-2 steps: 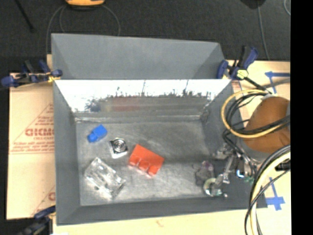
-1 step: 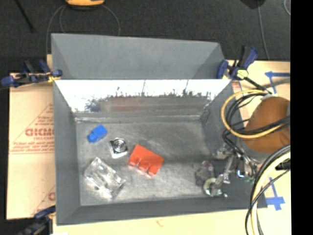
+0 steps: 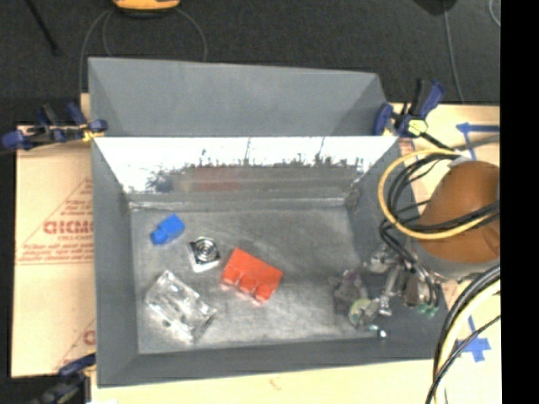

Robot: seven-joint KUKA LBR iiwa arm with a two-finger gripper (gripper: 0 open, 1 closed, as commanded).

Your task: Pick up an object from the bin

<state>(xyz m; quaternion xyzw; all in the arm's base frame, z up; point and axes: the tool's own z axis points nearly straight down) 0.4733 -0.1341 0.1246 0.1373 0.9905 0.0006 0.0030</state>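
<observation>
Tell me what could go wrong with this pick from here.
The gripper is low in a corner of the bin, close to its walls; it may scrape them. The red block and clear piece lie far across the floor from it, so it may come up with nothing.

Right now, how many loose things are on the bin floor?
4: blue piece, silver piece beside it, red block centre, clear plastic piece lower left. The gripper may hide more.

The arm (image 3: pixel 459 213) reaches in from the right, its gripper (image 3: pixel 364 305) hanging low.
</observation>
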